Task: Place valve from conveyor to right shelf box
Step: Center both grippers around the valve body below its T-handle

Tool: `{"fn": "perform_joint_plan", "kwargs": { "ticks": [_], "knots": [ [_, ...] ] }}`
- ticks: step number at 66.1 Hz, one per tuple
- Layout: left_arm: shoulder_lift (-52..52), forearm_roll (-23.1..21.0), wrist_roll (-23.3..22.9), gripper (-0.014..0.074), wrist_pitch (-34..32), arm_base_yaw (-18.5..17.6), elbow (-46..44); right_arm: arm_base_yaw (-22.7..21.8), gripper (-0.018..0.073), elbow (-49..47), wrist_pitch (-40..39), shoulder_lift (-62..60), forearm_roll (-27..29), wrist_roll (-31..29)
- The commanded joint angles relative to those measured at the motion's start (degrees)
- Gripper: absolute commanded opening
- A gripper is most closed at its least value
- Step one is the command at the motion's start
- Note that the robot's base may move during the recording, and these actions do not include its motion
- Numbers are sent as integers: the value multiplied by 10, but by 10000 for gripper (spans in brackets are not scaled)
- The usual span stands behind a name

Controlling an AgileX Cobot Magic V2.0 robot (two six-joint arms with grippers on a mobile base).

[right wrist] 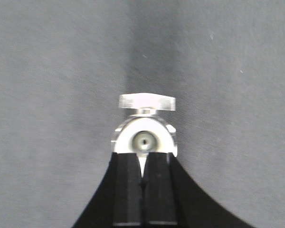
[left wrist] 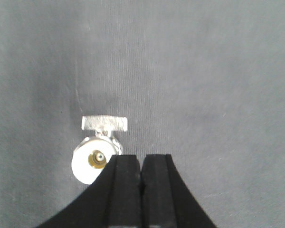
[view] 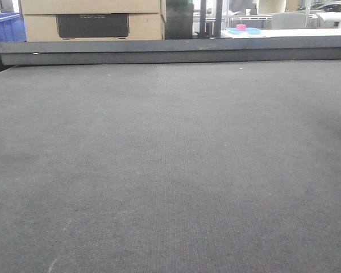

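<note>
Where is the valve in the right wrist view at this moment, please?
In the right wrist view, the valve lies on the conveyor, centred just beyond the tips of the shut right gripper.

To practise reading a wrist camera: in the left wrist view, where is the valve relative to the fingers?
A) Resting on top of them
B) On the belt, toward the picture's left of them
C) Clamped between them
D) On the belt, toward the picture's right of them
B: the valve lies on the conveyor at the picture's left of the shut left fingers, which hold nothing.
</note>
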Motion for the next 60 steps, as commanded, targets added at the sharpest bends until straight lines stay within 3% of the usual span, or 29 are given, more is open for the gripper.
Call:
{"fn": "perform_joint_plan", "kwargs": {
  "ticks": [1,11,20,38,54,60],
  "knots": [
    [11,-4,-1,-111,1,3,-6,2,57,-6,10,22,-14,-2],
    [17,-5,-1,-111,1,3,-6,2,407,-6,10,64,-14,-2],
    [17,-5,-1,-111,2,3,-6,2,553,-4,10,106,-7,-2],
    [17,-7,-1,-111,6,3,-6,2,559,37,-55,158,-4,5],
    [17,-7,-1,-111,6,3,-6,2,559,42,-62,157,-4,16],
    [17,-7,-1,-111,6,3,-6,2,500,42,-58,157,-4,16]
  ]
}}
